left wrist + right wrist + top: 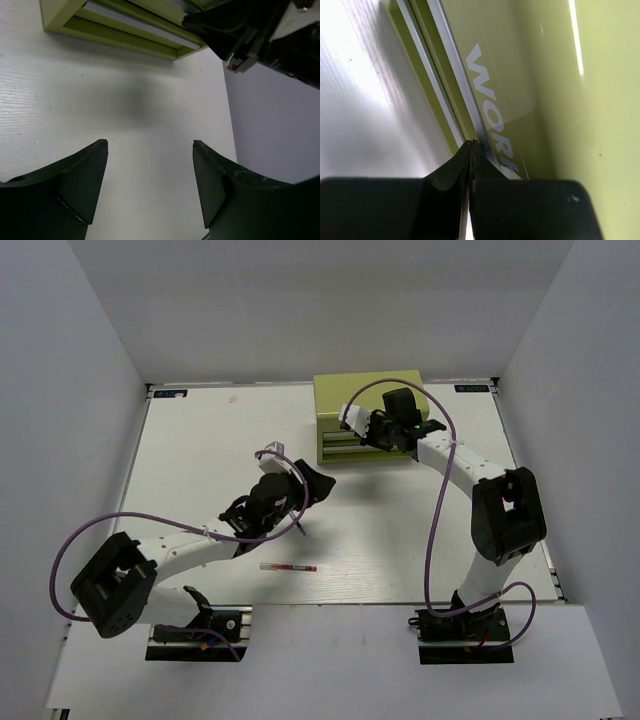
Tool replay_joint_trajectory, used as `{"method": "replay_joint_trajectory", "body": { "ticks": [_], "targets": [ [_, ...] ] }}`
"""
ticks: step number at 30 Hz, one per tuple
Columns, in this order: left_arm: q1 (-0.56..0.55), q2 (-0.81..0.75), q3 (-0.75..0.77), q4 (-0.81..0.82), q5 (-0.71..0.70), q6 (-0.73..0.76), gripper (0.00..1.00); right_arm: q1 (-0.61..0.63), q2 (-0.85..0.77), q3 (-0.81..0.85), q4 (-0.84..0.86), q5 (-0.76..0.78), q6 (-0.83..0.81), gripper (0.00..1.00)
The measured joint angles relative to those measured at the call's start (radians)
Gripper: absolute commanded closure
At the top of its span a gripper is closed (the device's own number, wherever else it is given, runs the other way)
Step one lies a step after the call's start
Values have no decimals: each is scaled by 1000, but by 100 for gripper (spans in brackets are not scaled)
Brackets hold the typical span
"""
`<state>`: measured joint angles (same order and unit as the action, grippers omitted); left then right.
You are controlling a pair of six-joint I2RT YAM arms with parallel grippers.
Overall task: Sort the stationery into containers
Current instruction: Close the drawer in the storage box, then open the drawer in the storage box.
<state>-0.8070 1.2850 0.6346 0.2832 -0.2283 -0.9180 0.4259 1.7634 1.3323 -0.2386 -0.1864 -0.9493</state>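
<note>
The olive-green cabinet [345, 398] stands at the back of the table, and its two front drawers [131, 26] look closed. My right gripper [360, 431] is at the cabinet's front. In the right wrist view it [471, 145] is shut, with its tips against the silver edge of a drawer front [462, 95] and nothing seen between them. My left gripper [321, 483] is open and empty over the table in front of the cabinet, also in its wrist view [150, 145]. A red-white pen [288, 567] lies on the table near the front. Another pen, dark-tipped, lies just beneath the left gripper.
White walls enclose the table on three sides. The right arm [260, 30] reaches across the cabinet's right half. A purple cable [150, 523] loops beside the left arm, and another cable [436, 530] hangs by the right arm.
</note>
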Motion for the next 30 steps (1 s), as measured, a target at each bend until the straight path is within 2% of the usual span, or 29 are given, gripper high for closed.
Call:
{"method": "replay_joint_trajectory", "body": {
  "ticks": [6, 7, 9, 10, 11, 13, 15, 16, 17, 19, 20, 25, 30],
  "targets": [
    [0, 183, -69, 335, -59, -183, 30, -13, -57, -19, -16, -66, 6, 100],
    [0, 235, -68, 398, -71, -202, 30, -17, -89, -34, -15, -78, 20, 94],
    [0, 322, -65, 494, -97, -227, 31, -25, -176, -67, 2, -101, 63, 65],
    [0, 368, -63, 547, -111, -237, 31, -29, -221, -81, 19, -109, 85, 35],
    [0, 414, -56, 594, -125, -251, 32, -33, -270, -90, 40, -114, 108, 26],
    [1, 500, -29, 674, -145, -270, 32, -39, -344, -92, 100, -120, 138, 22],
    [1, 576, 14, 731, -154, -286, 32, -41, -381, -78, 151, -122, 158, 30],
    [1, 611, 40, 757, -160, -295, 32, -40, -380, -68, 167, -119, 165, 56],
    [1, 642, 66, 779, -162, -303, 31, -41, -371, -57, 185, -116, 168, 73],
    [1, 693, 109, 818, -172, -314, 31, -40, -333, -43, 198, -103, 193, 97],
    [1, 716, 132, 835, -176, -317, 31, -42, -309, -37, 198, -95, 202, 100],
    [1, 802, 230, 866, -199, -337, 31, -60, -166, -11, 180, -32, 255, 100],
    [1, 837, 304, 843, -230, -344, 32, -69, -121, 35, 187, 11, 279, 99]
  ]
}}
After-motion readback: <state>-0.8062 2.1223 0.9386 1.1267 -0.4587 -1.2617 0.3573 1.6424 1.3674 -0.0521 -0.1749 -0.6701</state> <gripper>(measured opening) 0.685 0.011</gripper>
